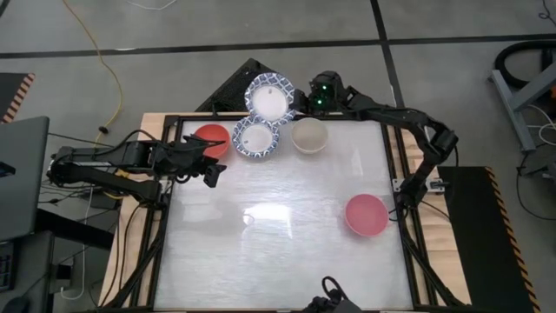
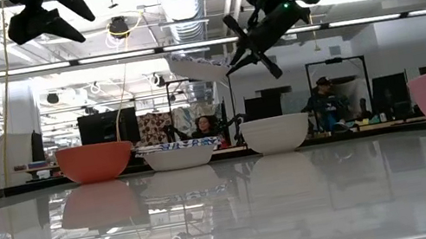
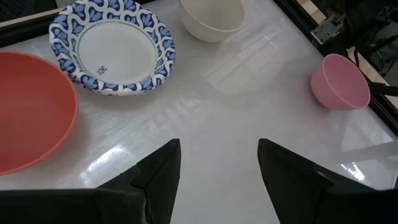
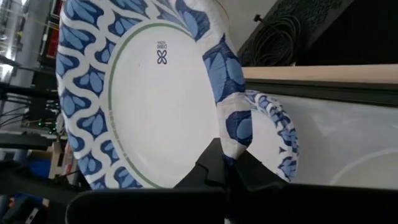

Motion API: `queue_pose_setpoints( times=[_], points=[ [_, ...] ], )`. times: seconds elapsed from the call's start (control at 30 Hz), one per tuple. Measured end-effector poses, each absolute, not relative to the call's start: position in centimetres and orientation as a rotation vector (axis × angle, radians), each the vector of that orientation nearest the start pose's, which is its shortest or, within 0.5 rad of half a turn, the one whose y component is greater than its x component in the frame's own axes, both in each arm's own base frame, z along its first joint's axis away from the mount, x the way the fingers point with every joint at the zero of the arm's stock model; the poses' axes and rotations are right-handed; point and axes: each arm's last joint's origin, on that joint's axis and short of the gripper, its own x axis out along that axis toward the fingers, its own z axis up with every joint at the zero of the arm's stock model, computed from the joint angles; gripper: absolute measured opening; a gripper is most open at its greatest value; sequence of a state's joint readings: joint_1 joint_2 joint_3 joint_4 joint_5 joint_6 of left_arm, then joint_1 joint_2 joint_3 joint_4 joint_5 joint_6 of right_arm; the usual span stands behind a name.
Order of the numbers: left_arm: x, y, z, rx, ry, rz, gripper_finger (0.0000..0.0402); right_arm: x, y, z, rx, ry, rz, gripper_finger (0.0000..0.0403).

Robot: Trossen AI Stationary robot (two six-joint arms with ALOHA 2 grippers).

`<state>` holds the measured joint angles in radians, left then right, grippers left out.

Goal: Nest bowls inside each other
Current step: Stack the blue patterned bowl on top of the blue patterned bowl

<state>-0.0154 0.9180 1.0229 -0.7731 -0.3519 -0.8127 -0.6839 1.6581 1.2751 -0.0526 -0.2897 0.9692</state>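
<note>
Two blue-patterned bowls point(image 1: 257, 137), one pinched by right fingers point(image 4: 231, 163), one red point(image 1: 211, 139), cream point(image 1: 308, 135), pink point(image 1: 366, 215), left fingers point(image 3: 163, 174) spread

Right hand point(image 1: 300, 97) raised, pinched tight; left hand point(image 1: 211, 165) agape, high.

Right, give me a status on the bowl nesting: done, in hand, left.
Done: can't tell whether the blue-patterned bowl on the table is already a stack. In hand: the right gripper is shut on the rim of a blue-patterned bowl, lifted and tilted above the far edge. Left: the red bowl, cream bowl and pink bowl sit apart. The left gripper hovers open near the red one.
</note>
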Motion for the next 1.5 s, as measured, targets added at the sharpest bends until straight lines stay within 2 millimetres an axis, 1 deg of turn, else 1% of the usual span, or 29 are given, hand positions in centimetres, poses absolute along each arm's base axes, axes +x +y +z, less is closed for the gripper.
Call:
queue_pose_setpoints(
  times=[0.33, 0.63, 0.83, 0.93, 1.3, 1.5],
  points=[
    [17.2, 0.7, 34.0, -0.652, 0.486, 0.570, 0.0203, 31.0, -21.9, 29.0, 1.121, 0.192, -0.538, 0.0009],
    [17.2, 0.7, 34.0, -0.652, 0.486, 0.570, 0.0203, 31.4, -21.4, 29.0, 1.092, 0.198, -0.541, 0.0009],
    [17.2, 0.7, 34.0, -0.652, 0.486, 0.571, 0.0203, 32.0, -20.0, 28.5, 1.049, 0.266, -0.569, 0.0009],
    [17.2, 0.7, 34.0, -0.652, 0.486, 0.571, 0.0203, 32.2, -19.7, 28.5, 1.043, 0.271, -0.561, 0.0009],
    [17.2, 0.7, 34.0, -0.662, 0.483, 0.574, 0.0203, 32.3, -19.5, 28.5, 1.041, 0.262, -0.581, 0.0009],
    [17.2, 0.8, 34.0, -0.661, 0.480, 0.580, 0.0203, 32.4, -19.8, 28.8, 1.044, 0.214, -0.582, 0.0009]
  ],
)
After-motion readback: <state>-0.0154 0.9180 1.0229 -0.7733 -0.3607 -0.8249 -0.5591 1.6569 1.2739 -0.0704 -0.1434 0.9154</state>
